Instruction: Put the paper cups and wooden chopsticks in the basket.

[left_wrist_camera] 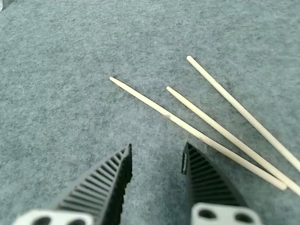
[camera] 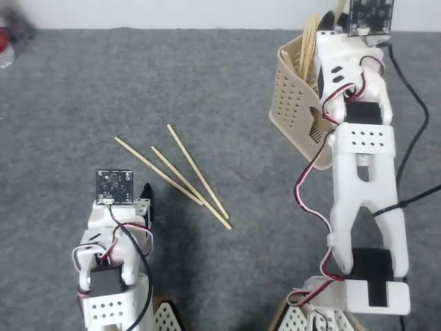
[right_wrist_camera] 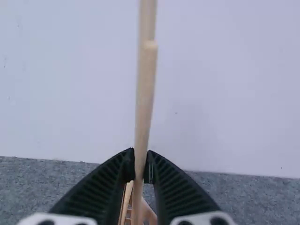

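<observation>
Two wooden chopsticks (right_wrist_camera: 145, 93) clenched upright in the right claw (right_wrist_camera: 140, 159) at the basket (camera: 293, 93).
The basket stands by the worktop's (camera: 83, 103) far right corner, with upright chopsticks (camera: 308, 48) inside. Three loose chopsticks (camera: 180, 176) lie near the worktop's middle, just ahead of the left claw (left_wrist_camera: 157, 149), which hangs released.

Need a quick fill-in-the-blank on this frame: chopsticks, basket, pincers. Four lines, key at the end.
1. ____ loose chopsticks lie on the grey mat.
2. The left pincer is ____, with nothing between its jaws.
3. The right pincer is ____ on two chopsticks.
4. The basket stands by the ____ arm.

Missing words: three; open; shut; right.
</observation>
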